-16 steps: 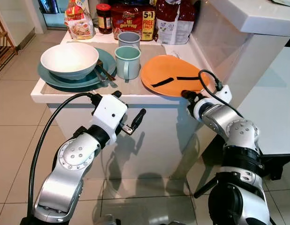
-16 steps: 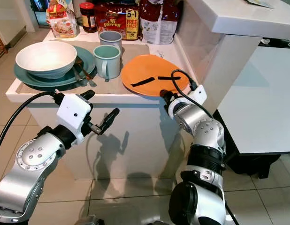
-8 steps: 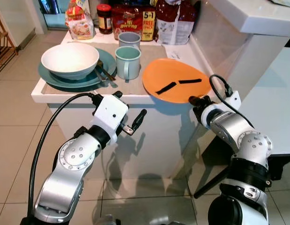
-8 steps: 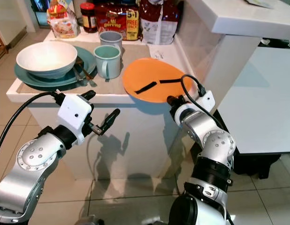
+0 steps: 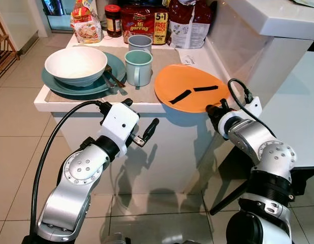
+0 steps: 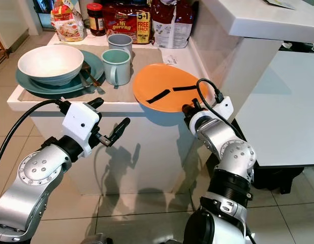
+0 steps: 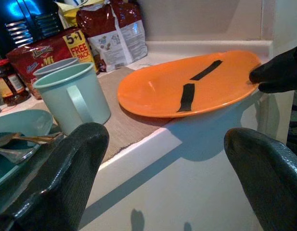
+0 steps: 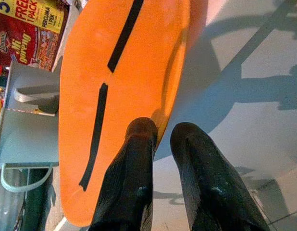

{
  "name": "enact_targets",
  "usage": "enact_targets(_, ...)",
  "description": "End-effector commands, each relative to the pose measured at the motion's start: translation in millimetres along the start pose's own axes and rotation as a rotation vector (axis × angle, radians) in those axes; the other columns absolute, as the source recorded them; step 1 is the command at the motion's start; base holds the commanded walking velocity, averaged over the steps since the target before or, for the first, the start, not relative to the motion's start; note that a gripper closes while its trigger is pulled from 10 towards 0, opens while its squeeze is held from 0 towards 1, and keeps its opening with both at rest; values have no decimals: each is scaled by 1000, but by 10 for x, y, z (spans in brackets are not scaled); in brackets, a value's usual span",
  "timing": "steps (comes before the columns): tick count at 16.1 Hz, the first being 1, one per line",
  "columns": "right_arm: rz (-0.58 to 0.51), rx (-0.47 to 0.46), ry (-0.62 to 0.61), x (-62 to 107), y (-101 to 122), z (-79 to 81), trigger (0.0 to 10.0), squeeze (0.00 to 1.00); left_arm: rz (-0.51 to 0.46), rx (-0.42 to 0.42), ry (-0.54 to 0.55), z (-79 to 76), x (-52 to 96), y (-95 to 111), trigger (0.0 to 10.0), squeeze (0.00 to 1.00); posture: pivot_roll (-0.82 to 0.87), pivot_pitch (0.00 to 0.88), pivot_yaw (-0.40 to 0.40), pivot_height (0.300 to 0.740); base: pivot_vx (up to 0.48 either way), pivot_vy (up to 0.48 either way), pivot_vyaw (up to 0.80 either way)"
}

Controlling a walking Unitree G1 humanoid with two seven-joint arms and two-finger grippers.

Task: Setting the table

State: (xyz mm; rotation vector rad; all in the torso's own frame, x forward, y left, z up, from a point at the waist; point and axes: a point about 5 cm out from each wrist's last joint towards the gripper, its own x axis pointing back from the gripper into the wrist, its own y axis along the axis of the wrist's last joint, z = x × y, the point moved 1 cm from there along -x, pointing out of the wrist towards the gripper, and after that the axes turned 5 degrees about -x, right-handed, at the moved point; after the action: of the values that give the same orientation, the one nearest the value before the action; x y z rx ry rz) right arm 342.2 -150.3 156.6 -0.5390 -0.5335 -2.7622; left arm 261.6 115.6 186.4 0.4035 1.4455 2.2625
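White counter [image 5: 50, 101] carries a round orange plate with two black tape strips [image 5: 190, 87], overhanging its front right edge. Right wrist view alone shows the plate rim beside the slightly parted right gripper [image 8: 160, 132] fingers. Versus a second ago, plate sits farther right, its near rim farther out over the edge. Left gripper [image 5: 147, 133] hangs spread and empty in front of the counter, near a pale green mug [image 5: 138, 67].

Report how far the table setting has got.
Done: white bowl sits on the teal plate, with two mugs beside it. In hand: nothing; the orange plate rests on the counter, overhanging its edge. Left: placing that plate. Left gripper hangs open in front of the counter.
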Motion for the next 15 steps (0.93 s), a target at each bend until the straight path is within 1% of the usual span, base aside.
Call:
enact_targets(1, -17, -9, 3, -26, 28, 15, 10000, 0, -28, -20, -1, 3, -9, 70, 10000, 0, 114, 20, -65, 740, 0, 0, 0)
enact_targets(2, -23, -17, 13, -33, 36, 25, 10000, 969, -28, -16, 0, 3, -9, 70, 10000, 0, 114, 20, -65, 740, 0, 0, 0)
enact_targets(3, -25, -22, 23, -40, 42, 38, 10000, 1000, -29, -15, 1, 5, -10, 71, 10000, 0, 114, 20, -65, 740, 0, 0, 0)
enact_targets(7, -8, -24, 83, -71, 25, 102, 10000, 1000, -32, -7, 2, 13, -16, 79, 10000, 0, 116, 27, -63, 740, 0, 0, 0)
enact_targets(11, 35, -38, 103, -70, -38, 40, 10000, 996, -36, -1, 4, 20, -17, 86, 10000, 0, 115, 27, -58, 740, 0, 0, 0)
enact_targets(12, 32, -52, 112, -61, -36, 31, 8588, 329, -38, -1, 1, 18, -18, 90, 10000, 0, 115, 27, -58, 740, 0, 0, 0)
enact_targets(13, 28, -70, 124, -52, -27, 37, 3882, 0, -44, 7, -8, 7, -19, 99, 10000, 0, 115, 27, -58, 740, 0, 0, 0)
enact_targets(14, 24, -76, 125, -49, -19, 34, 0, 0, -50, 18, -15, -4, -18, 107, 10000, 0, 115, 27, -58, 740, 0, 0, 0)
enact_targets(15, 22, -84, 129, -45, -10, 31, 0, 0, -73, 42, -51, -39, -4, 141, 10000, 0, 113, 28, -55, 740, 0, 0, 0)
